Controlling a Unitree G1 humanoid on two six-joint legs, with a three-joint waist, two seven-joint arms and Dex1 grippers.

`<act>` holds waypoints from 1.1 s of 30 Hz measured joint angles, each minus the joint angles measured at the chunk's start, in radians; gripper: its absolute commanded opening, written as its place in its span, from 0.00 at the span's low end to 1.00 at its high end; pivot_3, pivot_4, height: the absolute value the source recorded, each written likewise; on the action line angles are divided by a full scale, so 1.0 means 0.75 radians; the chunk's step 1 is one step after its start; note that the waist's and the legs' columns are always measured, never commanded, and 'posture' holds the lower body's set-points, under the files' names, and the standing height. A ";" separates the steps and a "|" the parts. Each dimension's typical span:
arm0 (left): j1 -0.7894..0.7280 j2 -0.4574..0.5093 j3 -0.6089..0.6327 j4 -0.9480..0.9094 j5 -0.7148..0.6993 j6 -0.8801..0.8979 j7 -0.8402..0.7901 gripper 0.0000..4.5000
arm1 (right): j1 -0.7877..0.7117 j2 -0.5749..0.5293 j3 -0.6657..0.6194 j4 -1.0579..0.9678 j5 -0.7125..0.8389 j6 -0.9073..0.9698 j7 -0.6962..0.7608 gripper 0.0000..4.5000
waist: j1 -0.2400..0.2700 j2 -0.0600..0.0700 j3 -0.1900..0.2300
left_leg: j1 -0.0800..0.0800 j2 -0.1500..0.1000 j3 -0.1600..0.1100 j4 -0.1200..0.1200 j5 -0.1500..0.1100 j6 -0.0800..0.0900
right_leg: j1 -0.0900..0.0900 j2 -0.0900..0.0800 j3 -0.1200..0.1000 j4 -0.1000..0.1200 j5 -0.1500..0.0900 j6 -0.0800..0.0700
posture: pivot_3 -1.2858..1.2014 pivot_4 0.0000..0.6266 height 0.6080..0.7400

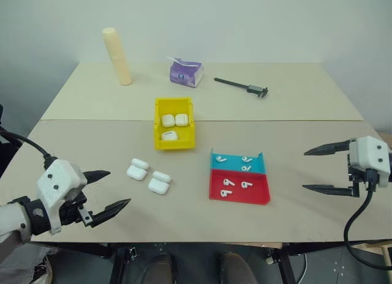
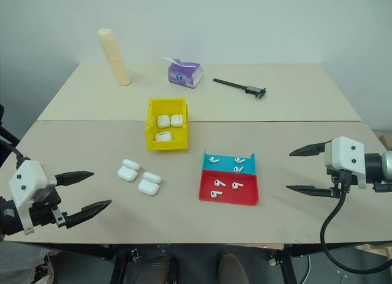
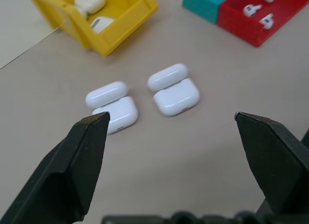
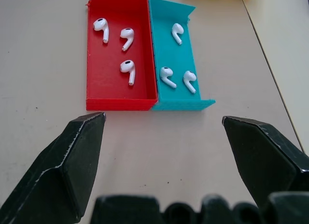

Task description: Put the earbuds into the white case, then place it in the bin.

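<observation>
Yellow bin sits mid-table with three closed cases inside. I see two open white cases at its 7 o'clock, and earbuds in the red tray and teal tray at its 4 o'clock. My left gripper and right gripper both stand wide apart, holding nothing.

Head stereo overhead — wrist close-ups

At the desk's far side: a cream cylinder, a purple tissue pack, a black caliper.
</observation>
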 measured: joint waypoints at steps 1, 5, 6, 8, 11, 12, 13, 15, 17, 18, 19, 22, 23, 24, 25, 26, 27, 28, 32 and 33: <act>-0.001 -0.004 0.002 -0.016 0.026 0.003 0.027 1.00 | 0.000 0.000 0.001 0.002 -0.004 0.000 -0.007 0.99 | 0.000 0.000 0.000 | 0.000 0.000 0.000 0.000 0.000 0.000 | 0.000 0.000 0.000 0.000 0.000 0.000 | 0.52 0.24 1.00; -0.093 0.016 -0.012 -0.059 0.037 0.138 0.144 1.00 | 0.041 0.000 -0.010 -0.016 -0.010 0.004 -0.021 0.99 | 0.004 0.000 0.000 | 0.000 0.000 -0.001 0.000 0.000 0.000 | 0.001 0.000 -0.001 0.000 0.000 0.000 | 0.52 0.24 1.00; -0.173 0.070 -0.037 -0.040 0.018 0.260 0.192 1.00 | 0.072 0.003 -0.013 -0.029 -0.010 0.007 -0.026 0.99 | 0.014 0.000 0.000 | 0.002 0.000 -0.002 0.000 0.001 -0.001 | 0.002 0.000 -0.002 0.001 0.000 0.000 | 0.52 0.24 1.00; -0.368 0.171 -0.118 0.039 -0.027 0.497 0.258 1.00 | 0.125 0.007 -0.024 -0.053 -0.011 0.009 -0.039 0.99 | 0.026 0.000 0.000 | 0.003 -0.001 -0.003 0.001 0.001 -0.001 | 0.004 0.001 -0.003 0.001 0.000 0.000 | 0.52 0.24 1.00; -0.798 0.320 -0.360 0.235 -0.098 0.893 0.307 1.00 | 0.177 0.015 -0.029 -0.074 -0.015 0.010 -0.056 0.99 | 0.028 -0.002 0.001 | 0.005 -0.001 -0.003 0.002 0.001 -0.002 | 0.006 0.001 -0.003 0.000 0.001 0.001 | 0.52 0.24 1.00; -0.881 0.336 -0.418 0.276 -0.112 0.951 0.310 1.00 | 0.183 0.017 -0.030 -0.082 -0.015 0.010 -0.065 0.99 | 0.026 -0.002 0.001 | 0.004 -0.002 -0.004 0.002 0.001 -0.002 | 0.007 0.001 -0.003 0.000 0.001 0.002 | 0.52 0.24 1.00; -1.049 0.354 -0.558 0.362 -0.135 1.027 0.314 1.00 | 0.187 0.018 -0.022 -0.083 -0.015 0.020 -0.073 0.99 | 0.025 -0.002 0.001 | 0.005 -0.002 -0.004 0.002 0.001 -0.002 | 0.008 0.001 -0.003 0.000 0.001 0.002 | 0.52 0.24 1.00; -1.271 0.359 -0.776 0.506 -0.177 1.083 0.323 1.00 | 0.183 0.018 -0.009 -0.084 -0.015 0.043 -0.086 0.99 | 0.018 -0.003 0.002 | 0.004 -0.002 -0.004 0.001 0.001 -0.002 | 0.007 0.002 -0.002 0.000 0.001 0.002 | 0.52 0.24 1.00; -1.478 0.358 -0.988 0.658 -0.236 1.096 0.324 1.00 | 0.168 0.019 0.001 -0.083 -0.014 0.057 -0.095 0.99 | 0.014 -0.004 0.003 | 0.000 -0.001 -0.005 0.001 0.001 -0.002 | 0.003 0.003 -0.002 0.001 0.001 0.001 | 0.52 0.24 1.00; -1.590 0.359 -1.103 0.728 -0.275 1.098 0.323 1.00 | 0.155 0.019 0.004 -0.083 -0.014 0.061 -0.096 0.99 | 0.012 -0.004 0.003 | -0.002 -0.001 -0.005 0.001 0.001 -0.002 | 0.000 0.003 -0.002 0.002 0.001 0.001 | 0.52 0.24 1.00; -1.660 0.359 -1.176 0.764 -0.307 1.098 0.321 1.00 | 0.151 0.019 0.004 -0.084 -0.013 0.062 -0.097 0.99 | 0.009 -0.004 0.003 | -0.005 -0.002 -0.004 0.001 0.001 -0.002 | -0.003 0.003 -0.001 0.002 0.001 0.001 | 0.52 0.24 1.00; -1.877 0.359 -1.418 0.880 -0.410 1.098 0.327 1.00 | 0.151 0.019 0.006 -0.082 -0.015 0.070 -0.112 0.99 | 0.008 -0.004 0.003 | -0.010 -0.002 -0.006 0.002 0.001 -0.002 | -0.007 0.003 -0.002 0.001 0.001 0.001 | 0.52 0.24 1.00; -1.949 0.348 -1.499 0.931 -0.445 1.098 0.344 1.00 | 0.156 0.019 0.005 -0.081 -0.015 0.077 -0.121 0.99 | 0.009 -0.004 0.003 | -0.010 -0.002 -0.006 0.002 0.001 -0.002 | -0.007 0.003 -0.002 0.001 0.001 0.001 | 0.52 0.24 1.00; -2.012 0.332 -1.562 0.979 -0.474 1.098 0.367 1.00 | 0.160 0.019 0.004 -0.082 -0.014 0.086 -0.126 0.99 | 0.012 -0.005 0.003 | -0.011 -0.002 -0.006 0.002 0.001 -0.002 | -0.007 0.003 -0.002 0.001 0.001 0.002 | 0.52 0.24 1.00; -2.081 0.306 -1.641 1.038 -0.505 1.098 0.407 1.00 | 0.173 0.019 0.002 -0.087 -0.014 0.092 -0.130 0.99 | 0.017 -0.005 0.003 | -0.010 -0.002 -0.006 0.002 0.001 -0.002 | -0.007 0.003 -0.002 0.001 0.001 0.002 | 0.52 0.24 1.00; -2.126 0.289 -1.699 1.074 -0.533 1.098 0.442 1.00 | 0.192 0.019 -0.001 -0.093 -0.014 0.094 -0.133 0.99 | 0.019 -0.005 0.003 | -0.011 -0.002 -0.006 0.003 0.001 -0.002 | -0.007 0.003 -0.002 0.001 0.001 0.002 | 0.52 0.24 1.00; -2.163 0.278 -1.747 1.103 -0.556 1.098 0.467 1.00 | 0.207 0.019 -0.003 -0.097 -0.014 0.098 -0.134 0.99 | 0.021 -0.005 0.003 | -0.011 -0.002 -0.006 0.003 0.001 -0.002 | -0.006 0.003 -0.002 0.001 0.001 0.002 | 0.52 0.24 1.00; -2.209 0.262 -1.809 1.148 -0.589 1.098 0.499 1.00 | 0.222 0.019 -0.006 -0.104 -0.014 0.104 -0.134 0.99 | 0.023 -0.005 0.003 | -0.011 -0.003 -0.007 0.003 0.001 -0.002 | -0.007 0.003 -0.002 0.001 0.001 0.002 | 0.52 0.24 1.00; -2.293 0.194 -1.932 1.317 -0.700 1.098 0.628 1.00 | 0.255 0.019 -0.017 -0.125 -0.013 0.127 -0.137 0.99 | 0.023 -0.005 0.003 | -0.010 -0.003 -0.007 0.003 0.002 -0.003 | -0.006 0.003 -0.002 0.002 0.001 0.002 | 0.52 0.24 1.00; -2.297 0.165 -1.946 1.371 -0.714 1.098 0.670 1.00 | 0.255 0.019 -0.017 -0.128 -0.013 0.129 -0.139 0.99 | 0.025 -0.005 0.003 | -0.010 -0.003 -0.007 0.003 0.002 -0.003 | -0.006 0.003 -0.002 0.002 0.001 0.002 | 0.52 0.24 1.00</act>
